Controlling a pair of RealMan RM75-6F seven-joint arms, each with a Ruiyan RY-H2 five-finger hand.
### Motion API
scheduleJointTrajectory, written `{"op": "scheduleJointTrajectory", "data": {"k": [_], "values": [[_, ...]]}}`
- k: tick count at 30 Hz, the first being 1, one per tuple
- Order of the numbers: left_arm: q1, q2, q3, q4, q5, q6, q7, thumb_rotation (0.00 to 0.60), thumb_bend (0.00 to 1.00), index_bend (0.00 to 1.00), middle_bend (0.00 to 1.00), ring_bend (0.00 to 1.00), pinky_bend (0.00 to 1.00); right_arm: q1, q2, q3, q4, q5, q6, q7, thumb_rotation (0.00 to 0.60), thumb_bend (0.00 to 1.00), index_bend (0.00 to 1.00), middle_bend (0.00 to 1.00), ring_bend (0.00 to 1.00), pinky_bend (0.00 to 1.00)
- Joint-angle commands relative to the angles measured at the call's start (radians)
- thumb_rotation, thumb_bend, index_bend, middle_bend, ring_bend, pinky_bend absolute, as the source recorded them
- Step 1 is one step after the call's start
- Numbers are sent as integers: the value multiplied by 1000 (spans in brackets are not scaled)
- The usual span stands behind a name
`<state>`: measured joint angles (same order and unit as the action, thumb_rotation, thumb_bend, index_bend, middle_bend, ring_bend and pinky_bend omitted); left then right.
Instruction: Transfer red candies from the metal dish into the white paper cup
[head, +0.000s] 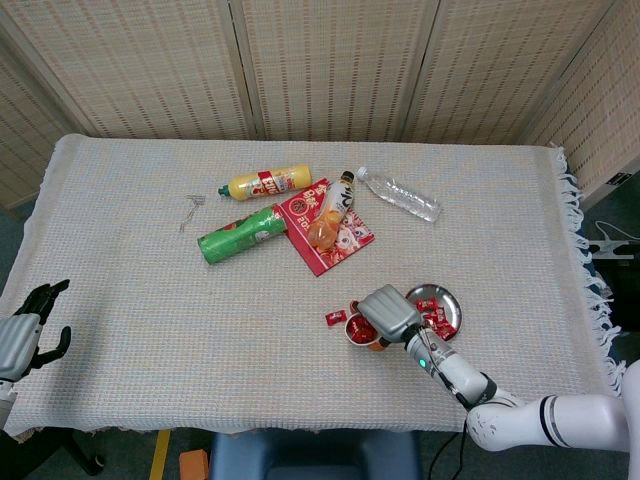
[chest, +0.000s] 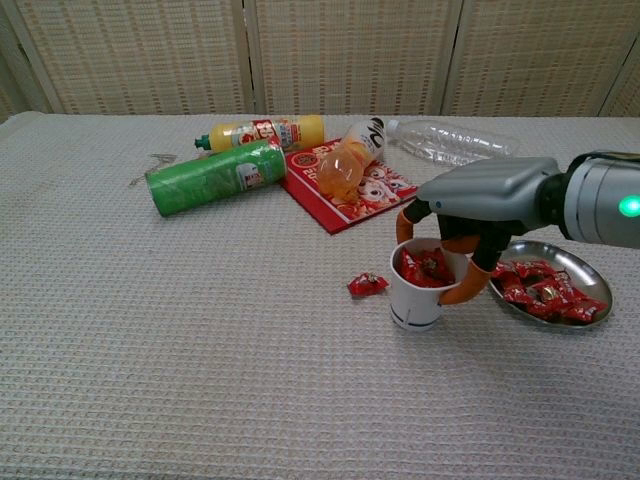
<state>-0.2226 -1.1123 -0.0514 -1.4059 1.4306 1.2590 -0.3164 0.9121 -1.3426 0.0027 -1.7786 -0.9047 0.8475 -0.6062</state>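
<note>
A white paper cup (chest: 418, 297) holding red candies stands a little left of the metal dish (chest: 583, 267), which has more red candies (chest: 540, 288) in it. My right hand (chest: 482, 193) reaches over the cup from the right, its orange-tipped fingers wrapped around the rim on both sides, and the cup leans slightly. From the head view the right hand (head: 386, 312) covers part of the cup (head: 357, 331) beside the dish (head: 448, 298). One loose red candy (chest: 367, 285) lies on the cloth left of the cup. My left hand (head: 22, 335) hangs off the table's near left edge, fingers apart, holding nothing.
Behind the cup lie a red packet (chest: 352, 198), an orange bottle (chest: 345, 160), a green can (chest: 215, 175), a yellow bottle (chest: 265, 132) and a clear plastic bottle (chest: 450, 140). A small metal clip (chest: 150, 165) sits at the far left.
</note>
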Motion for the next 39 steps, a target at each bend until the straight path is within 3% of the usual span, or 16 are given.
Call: {"op": "scheduleJointTrajectory", "data": {"k": [1,13,27,31,33,35,39], "values": [[1,0,0,0,0,1,0,600,563,33,92,40,275,-6,0,0,4,-13,7,14,516,124,433,917,797,1000],[-3,-5,0,-2,-6,-7,18,600,550,33,92,41,275,-17,55,35,40,24,22,73,514,125,433,917,797,1000],[-5,-13,-5,-3,-31,-22,40,600,546,33,94,44,277,68,-72,63,246,152,-60,39,515,125,431,917,797,1000],[-3,-16,-7,-1,-40,-23,49,600,545,33,97,46,278,71,-89,52,266,149,-50,22,515,125,328,917,786,1000],[-2,-17,-9,-3,-48,-25,49,600,545,33,97,46,279,73,-92,45,267,159,-37,3,514,125,119,917,765,1000],[-2,-20,-12,-1,-54,-25,61,600,544,33,98,48,279,72,-84,45,252,168,-24,-4,514,126,24,917,759,1000],[-3,-29,-17,-4,-75,-31,97,600,541,33,101,59,278,77,-62,38,223,197,-15,-27,515,125,0,917,756,1000]]}}
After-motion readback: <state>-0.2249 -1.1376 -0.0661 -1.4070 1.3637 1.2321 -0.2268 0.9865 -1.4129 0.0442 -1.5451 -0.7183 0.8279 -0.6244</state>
